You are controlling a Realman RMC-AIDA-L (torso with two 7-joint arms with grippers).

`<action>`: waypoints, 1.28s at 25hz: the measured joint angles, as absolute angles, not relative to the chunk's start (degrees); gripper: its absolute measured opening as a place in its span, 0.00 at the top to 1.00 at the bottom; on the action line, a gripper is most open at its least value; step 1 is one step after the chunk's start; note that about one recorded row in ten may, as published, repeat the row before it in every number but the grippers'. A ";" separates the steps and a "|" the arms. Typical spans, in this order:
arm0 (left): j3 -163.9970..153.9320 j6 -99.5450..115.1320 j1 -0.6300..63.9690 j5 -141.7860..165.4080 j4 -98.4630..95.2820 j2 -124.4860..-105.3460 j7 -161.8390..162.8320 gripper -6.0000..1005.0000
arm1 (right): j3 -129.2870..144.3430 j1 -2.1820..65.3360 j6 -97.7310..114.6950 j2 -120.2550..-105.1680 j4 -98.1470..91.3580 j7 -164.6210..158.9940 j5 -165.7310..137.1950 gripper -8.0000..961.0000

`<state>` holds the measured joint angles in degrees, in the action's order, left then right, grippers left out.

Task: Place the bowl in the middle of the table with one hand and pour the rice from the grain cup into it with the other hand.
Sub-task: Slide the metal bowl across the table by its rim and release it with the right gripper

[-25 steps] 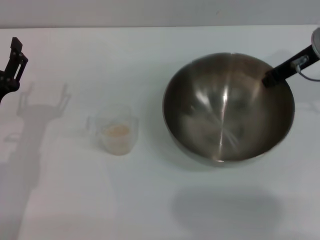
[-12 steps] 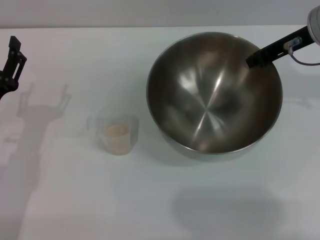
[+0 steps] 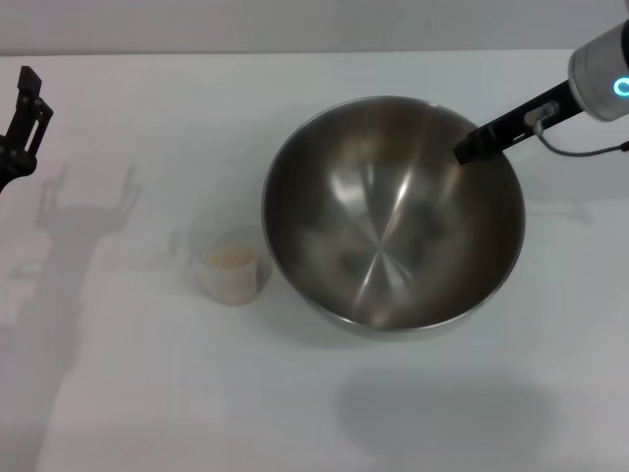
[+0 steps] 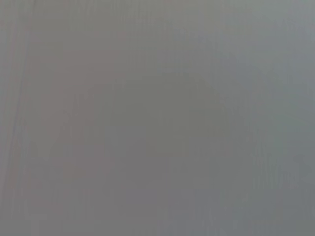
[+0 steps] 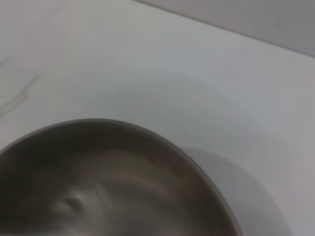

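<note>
The large steel bowl [image 3: 393, 216] hangs tilted a little above the white table [image 3: 147, 393] and casts a shadow toward the front. My right gripper [image 3: 470, 147] is shut on the bowl's far right rim. The bowl's rim also shows in the right wrist view [image 5: 147, 135]. The clear grain cup [image 3: 233, 275] stands on the table just left of the bowl, with rice [image 3: 228, 258] in its bottom. My left gripper [image 3: 25, 113] is raised at the far left edge, open and empty, well away from the cup.
The table's back edge meets a grey wall [image 3: 295, 25] at the far side. The left wrist view shows only a plain grey surface [image 4: 157, 118].
My right gripper has carried the bowl leftward toward the table's middle, and its rim now comes close beside the grain cup. The cup and the left arm have not moved.
</note>
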<state>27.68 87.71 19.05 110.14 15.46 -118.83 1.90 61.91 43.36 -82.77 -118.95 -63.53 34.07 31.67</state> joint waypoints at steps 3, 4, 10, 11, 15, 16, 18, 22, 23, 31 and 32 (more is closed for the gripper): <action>27.66 87.72 19.01 110.13 15.53 -118.83 1.85 0.14 | 62.12 43.72 -81.93 -118.95 -61.63 34.12 31.74 0.98; 27.63 87.72 19.01 110.13 15.53 -118.83 1.85 0.14 | 62.33 43.78 -81.67 -118.95 -61.19 34.12 31.66 0.98; 27.55 87.72 19.06 110.12 15.49 -118.83 1.89 0.14 | 64.43 44.46 -80.96 -118.85 -59.02 33.46 30.93 0.98; 27.42 87.72 19.14 110.12 15.51 -118.83 1.85 0.14 | 64.76 44.53 -80.89 -118.84 -58.93 33.33 30.78 0.98; 27.32 87.74 19.15 110.12 15.56 -118.83 1.88 0.14 | 66.00 44.61 -80.36 -118.83 -58.74 32.50 30.57 0.98; 27.32 87.78 19.15 110.13 15.56 -118.83 1.88 0.14 | 66.10 44.61 -80.33 -118.83 -58.75 32.38 30.54 0.98; 27.32 87.83 19.14 110.14 15.56 -118.83 1.89 0.14 | 66.15 44.61 -80.31 -118.81 -59.00 32.32 30.30 0.98; 27.33 88.02 18.86 110.20 15.56 -118.86 2.00 0.14 | 66.93 44.46 -80.15 -118.81 -60.30 32.30 29.09 0.95; 27.33 88.02 18.86 110.20 15.56 -118.86 2.00 0.14 | 67.64 44.29 -79.97 -118.85 -60.98 32.30 28.76 0.93; 27.25 89.77 17.76 110.22 15.60 -119.00 2.10 0.14 | 70.21 43.15 -78.98 -119.05 -68.52 32.47 28.96 0.65; 27.24 89.87 17.58 110.21 15.63 -119.00 2.11 0.14 | 70.54 43.14 -78.54 -119.07 -69.58 32.57 29.39 0.61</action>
<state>27.24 89.87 17.58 110.21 15.63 -119.00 2.11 70.54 43.14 -78.54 -119.07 -69.58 32.57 29.39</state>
